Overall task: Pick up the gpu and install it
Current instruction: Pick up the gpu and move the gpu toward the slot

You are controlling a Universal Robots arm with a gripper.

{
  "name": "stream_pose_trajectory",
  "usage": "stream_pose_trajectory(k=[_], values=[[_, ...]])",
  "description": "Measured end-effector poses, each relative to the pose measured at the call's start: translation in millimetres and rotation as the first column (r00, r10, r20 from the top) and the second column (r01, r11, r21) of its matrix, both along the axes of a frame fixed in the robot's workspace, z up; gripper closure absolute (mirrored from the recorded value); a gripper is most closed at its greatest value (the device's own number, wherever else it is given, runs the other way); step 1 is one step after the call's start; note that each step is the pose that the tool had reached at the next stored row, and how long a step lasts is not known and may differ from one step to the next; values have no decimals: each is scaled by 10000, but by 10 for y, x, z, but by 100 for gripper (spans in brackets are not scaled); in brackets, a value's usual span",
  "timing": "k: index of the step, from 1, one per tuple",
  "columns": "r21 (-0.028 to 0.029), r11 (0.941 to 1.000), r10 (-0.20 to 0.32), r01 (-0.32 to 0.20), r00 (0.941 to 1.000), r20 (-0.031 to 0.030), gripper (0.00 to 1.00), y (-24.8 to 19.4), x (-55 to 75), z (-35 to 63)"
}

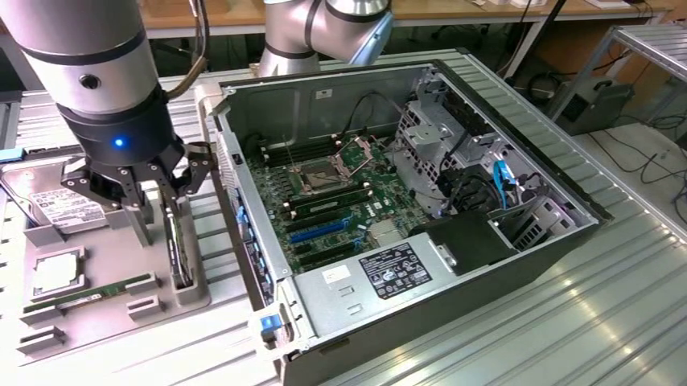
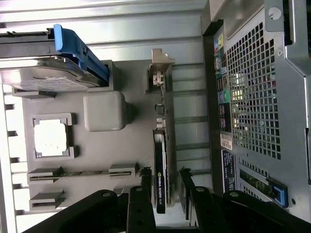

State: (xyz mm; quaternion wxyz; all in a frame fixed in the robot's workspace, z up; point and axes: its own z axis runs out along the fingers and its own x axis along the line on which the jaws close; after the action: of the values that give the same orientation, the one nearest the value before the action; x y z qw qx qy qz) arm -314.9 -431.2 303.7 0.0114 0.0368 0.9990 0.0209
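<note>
1. Clutter at the exterior view's far left is the first hazard. A grey moulded parts tray (image 1: 102, 322) carries a silver hard drive with a white label (image 1: 48, 205) near the tool. Any sideways drift could, by this reading, knock the drive or scrape the tray's raised blocks.

2. Centre-left in the exterior view, the black linked-finger gripper (image 1: 159, 225) on the silver-and-grey robot arm (image 1: 92, 72) hangs with its jaws partly open, holding nothing. Closing off-centre would likely tilt the thin card in its slot. It could also squeeze soldered parts rather than bare board, and too light a pinch could let the card slip.

3. Right of the tray stands the open black-and-silver computer case (image 1: 311, 100), just beside it. A lifted card could catch the case's sheet-metal edge. Set down askew, it might also strain the crowded green motherboard (image 1: 343, 201) inside.

4. The gpu (image 1: 178, 257), a thin black expansion card with a silver metal bracket (image 2: 160, 73) at one end, stands on its long edge in a tray slot at the exterior view's lower left, directly beneath the gripper. The wrist view has the gpu (image 2: 159, 160) edge-on between the two black fingers (image 2: 141, 208) of the gripper (image 2: 164, 172). A gap shows on either side, and no contact can be seen.
</note>
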Motion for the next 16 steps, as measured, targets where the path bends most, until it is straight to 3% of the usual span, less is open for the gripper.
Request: stream_pose_trajectory(k=[11, 16], values=[[0, 9995, 324, -324, 9995, 0, 64, 2, 9, -208], [1, 9986, 522, -522, 9986, 0, 64, 39, 9, -303]])
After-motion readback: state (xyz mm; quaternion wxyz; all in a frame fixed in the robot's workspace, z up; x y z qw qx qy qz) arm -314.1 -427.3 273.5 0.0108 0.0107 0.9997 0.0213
